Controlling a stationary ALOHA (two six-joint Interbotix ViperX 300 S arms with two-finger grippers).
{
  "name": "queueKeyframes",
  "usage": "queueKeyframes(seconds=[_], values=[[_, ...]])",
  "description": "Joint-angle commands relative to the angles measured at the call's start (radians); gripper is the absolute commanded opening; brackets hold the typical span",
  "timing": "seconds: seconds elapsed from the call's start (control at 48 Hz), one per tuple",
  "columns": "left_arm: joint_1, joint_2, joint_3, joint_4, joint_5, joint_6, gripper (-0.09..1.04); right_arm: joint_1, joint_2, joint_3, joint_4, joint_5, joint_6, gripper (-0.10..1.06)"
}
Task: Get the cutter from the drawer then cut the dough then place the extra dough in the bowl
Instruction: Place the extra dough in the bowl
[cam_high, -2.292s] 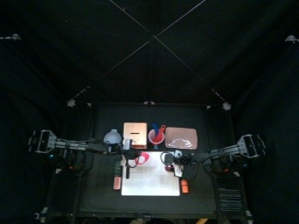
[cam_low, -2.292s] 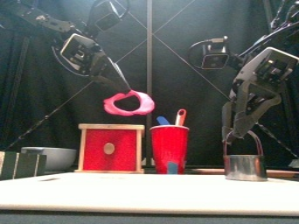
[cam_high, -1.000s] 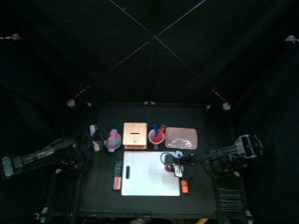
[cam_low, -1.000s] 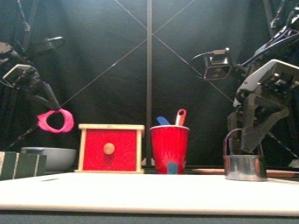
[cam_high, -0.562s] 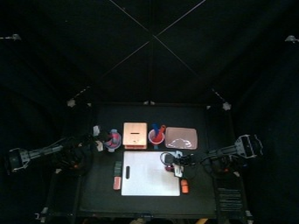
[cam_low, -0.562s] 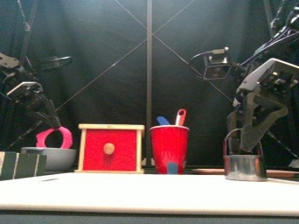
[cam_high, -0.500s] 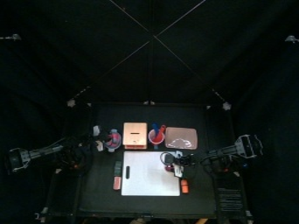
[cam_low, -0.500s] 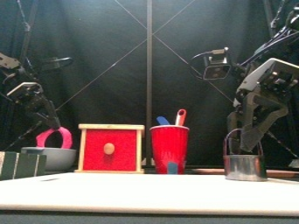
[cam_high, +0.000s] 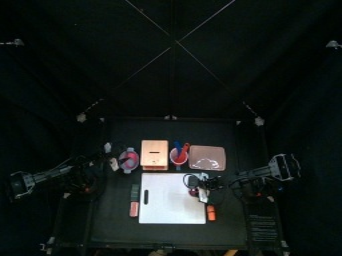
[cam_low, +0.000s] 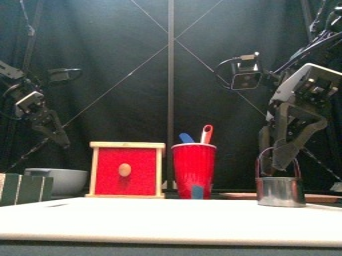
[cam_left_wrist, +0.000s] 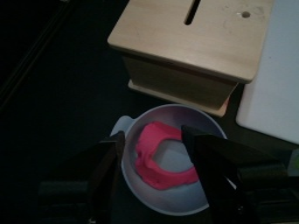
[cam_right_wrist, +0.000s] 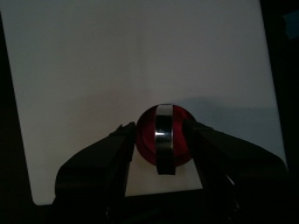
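The left gripper (cam_left_wrist: 159, 147) hangs with its jaws apart and nothing between them, right over the bowl (cam_left_wrist: 176, 206). Half a second ago it held the dough upright at the bowl's rim, and the front view showed pink standing above the grey edge. Now the dough (cam_left_wrist: 149, 150) has left the jaws and lies in the bowl straight below them, and from the front no pink shows over the rim. The gripper itself has barely shifted since then.

The dough is a pink ring pulled out of round. It slumps against one side of the bowl's inner wall, and bare bowl shows through its hole. Just past the bowl from the gripper stands the box (cam_left_wrist: 193, 39), close beside the bowl, with an edge of the board (cam_left_wrist: 275, 87) next to it.

Well apart, across the board, the right gripper (cam_right_wrist: 167, 140) is as it was before. Its jaws are open around the flat metal handle of the cutter (cam_right_wrist: 167, 131), which stands on the board directly under it. A reddish disc (cam_right_wrist: 149, 140) fills the cutter's ring.
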Motion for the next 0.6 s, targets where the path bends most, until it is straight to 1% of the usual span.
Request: queueKeyframes(seconds=[0.021, 0.083, 0.188, 0.25, 0.354, 0.458, 0.604], values=[[-0.020, 0.000, -0.015, -0.008, -0.034, 0.006, 0.89, 0.002, -0.029, -0.025, -0.008, -0.006, -0.002, 0.83], [-0.063, 0.000, -0.015, -0.005, -0.063, 0.009, 0.89, 0.002, -0.038, -0.029, -0.020, -0.011, -0.006, 0.83], [-0.163, 0.002, -0.014, 0.014, -0.140, 0.009, 0.89, 0.000, -0.057, -0.034, -0.046, -0.031, -0.003, 0.83], [-0.238, 0.002, -0.011, 0.023, -0.216, 0.005, 0.89, -0.005, -0.069, -0.038, -0.064, -0.051, -0.002, 0.83], [-0.333, 0.008, -0.008, 0.020, -0.344, 0.000, 0.89, -0.006, -0.097, -0.040, -0.086, -0.101, -0.002, 0.83], [-0.414, 0.025, -0.003, 0.015, -0.472, -0.002, 0.88, -0.023, -0.118, -0.032, -0.104, -0.201, -0.003, 0.83], [-0.500, 0.071, -0.005, 0.009, -0.589, -0.003, 0.88, -0.051, -0.124, -0.009, -0.123, -0.359, -0.005, 0.83]])
